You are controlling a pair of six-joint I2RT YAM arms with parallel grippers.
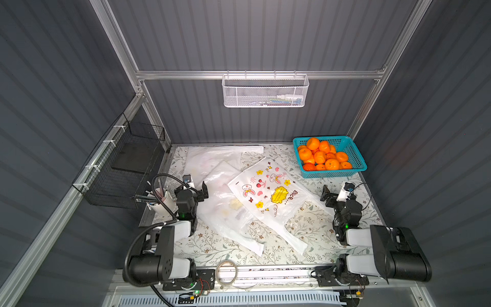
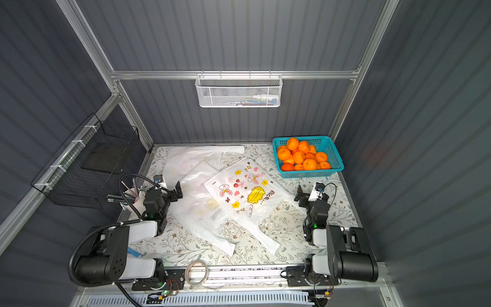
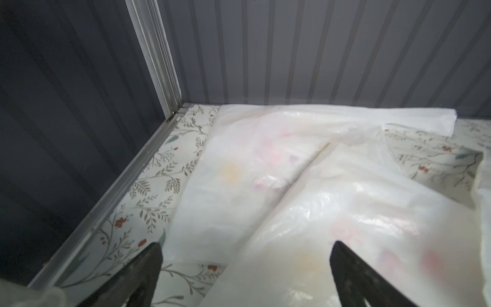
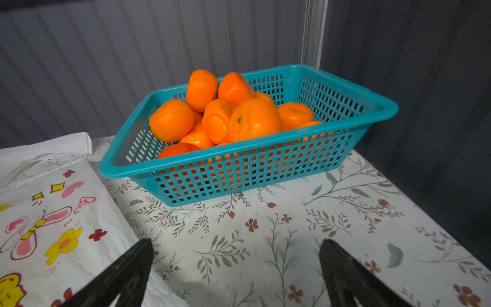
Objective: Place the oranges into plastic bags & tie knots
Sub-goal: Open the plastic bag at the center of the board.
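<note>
Several oranges [image 1: 322, 156] [image 2: 303, 156] [image 4: 225, 117] are piled in a teal lattice basket [image 1: 359, 162] [image 4: 255, 156] at the back right. Three plastic bags lie flat and overlapping on the floral table. The printed one [image 1: 268, 191] [image 2: 244, 191] [image 4: 47, 226] lies on top, and two paler ones [image 1: 212, 162] [image 3: 255, 164] [image 3: 358, 212] lie left of it. My left gripper [image 1: 196, 186] [image 2: 169, 186] [image 3: 245, 247] stands open over the left bags' edge, holding nothing. In front of the basket my right gripper [image 1: 336, 190] [image 2: 309, 190] [image 4: 236, 243] is open above bare table. Knots are out of view.
A white cup of pens [image 1: 162, 202] stands just left of the left arm. A black wire basket [image 1: 119, 170] hangs on the left wall and a white mesh basket [image 1: 265, 90] on the back rail. A tape roll [image 1: 226, 271] lies on the front rail.
</note>
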